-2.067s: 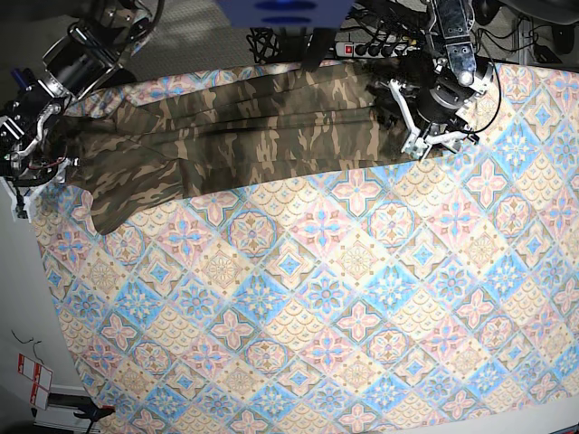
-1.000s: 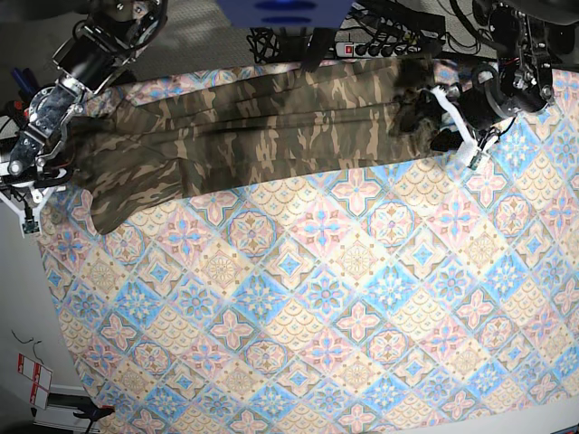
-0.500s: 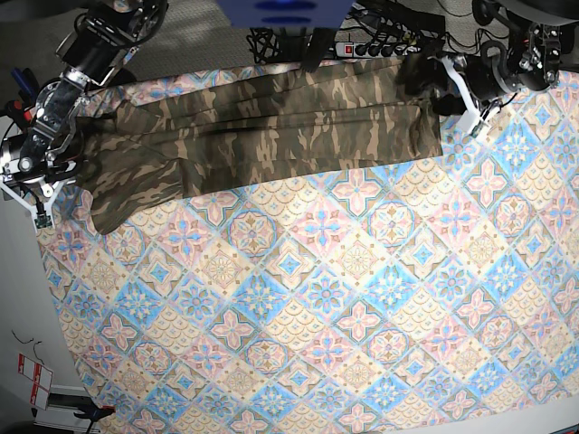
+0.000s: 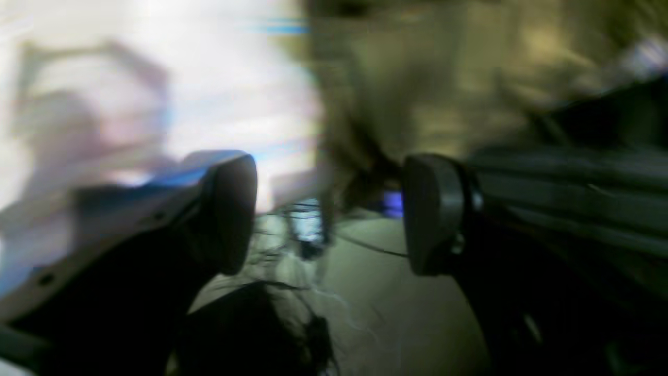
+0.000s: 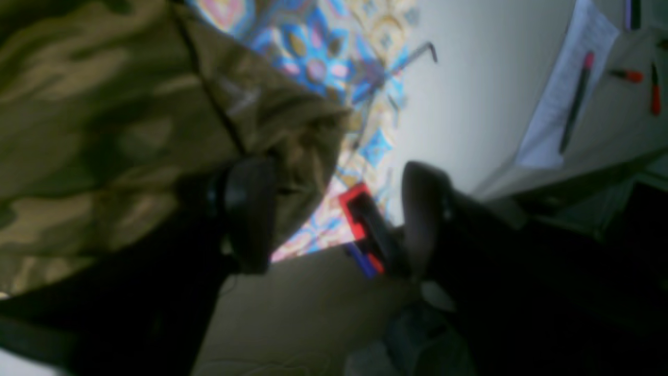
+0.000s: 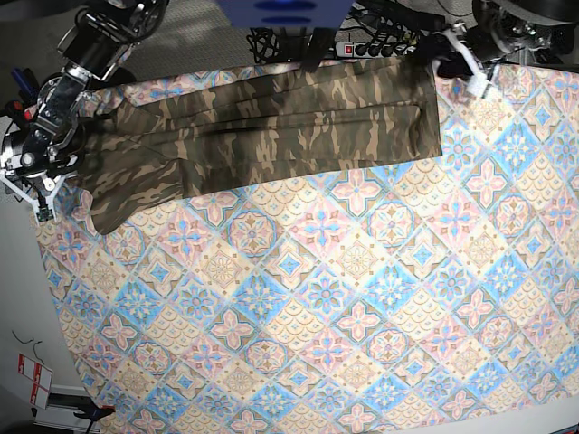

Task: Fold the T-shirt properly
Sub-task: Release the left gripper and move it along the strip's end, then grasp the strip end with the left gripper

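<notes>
- Though the left wrist view is badly blurred, the left gripper [image 4: 329, 214] shows both fingers [image 4: 229, 214] spread wide with nothing between them; a camouflage smear, likely the T-shirt [image 4: 443, 78], lies beyond them, apart from the pads.
- Right wrist view: the right gripper [image 5: 334, 214] is released, its fingers [image 5: 250, 214] parted; the T-shirt [image 5: 104, 130] bunches against the outer side of one finger, none of it between the two.
- Base view: the T-shirt [image 6: 271, 122] lies as a long band across the far edge of the worktop, on the patterned cloth [image 6: 362, 298]; the left gripper [image 6: 457, 56] hovers just off its right end, the right gripper [image 6: 41, 176] at its left end.
</notes>
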You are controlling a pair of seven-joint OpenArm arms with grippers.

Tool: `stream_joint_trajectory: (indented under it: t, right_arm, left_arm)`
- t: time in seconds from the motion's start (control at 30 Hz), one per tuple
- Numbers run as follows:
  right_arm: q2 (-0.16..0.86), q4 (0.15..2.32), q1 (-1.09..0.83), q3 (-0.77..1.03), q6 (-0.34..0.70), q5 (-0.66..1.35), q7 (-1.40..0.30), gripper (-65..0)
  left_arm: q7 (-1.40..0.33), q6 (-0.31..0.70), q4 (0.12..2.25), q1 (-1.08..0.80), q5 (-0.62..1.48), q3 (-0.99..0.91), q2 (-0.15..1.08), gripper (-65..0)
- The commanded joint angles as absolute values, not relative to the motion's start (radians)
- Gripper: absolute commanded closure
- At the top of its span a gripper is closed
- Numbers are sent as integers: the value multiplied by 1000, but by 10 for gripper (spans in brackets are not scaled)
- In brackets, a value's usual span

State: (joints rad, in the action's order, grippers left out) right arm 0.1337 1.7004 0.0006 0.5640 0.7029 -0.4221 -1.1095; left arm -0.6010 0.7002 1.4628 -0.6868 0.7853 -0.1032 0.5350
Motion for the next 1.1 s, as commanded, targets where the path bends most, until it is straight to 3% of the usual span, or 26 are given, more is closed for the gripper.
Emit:
stream_joint_trajectory:
  t: [0.0, 0.43, 0.8, 1.07]
  right_arm:
    - [148, 1716, 16, 552, 698, -426, -1099, -371]
    - [150, 1727, -19, 541, 698, -426, -1099, -371]
    - [150, 1725, -19, 535, 698, -426, -1098, -371]
    - [150, 1722, -18, 535, 698, -426, -1098, -371]
  left_arm:
    - [-579, 698, 1469, -673, 802, -87, 550, -425]
    - [-576, 698, 1290, -542, 803, -19, 495, -425]
    - [-575, 698, 1248, -578, 803, -211, 487, -424]
    - [-575, 698, 1078, -417, 800, -97, 415, -424]
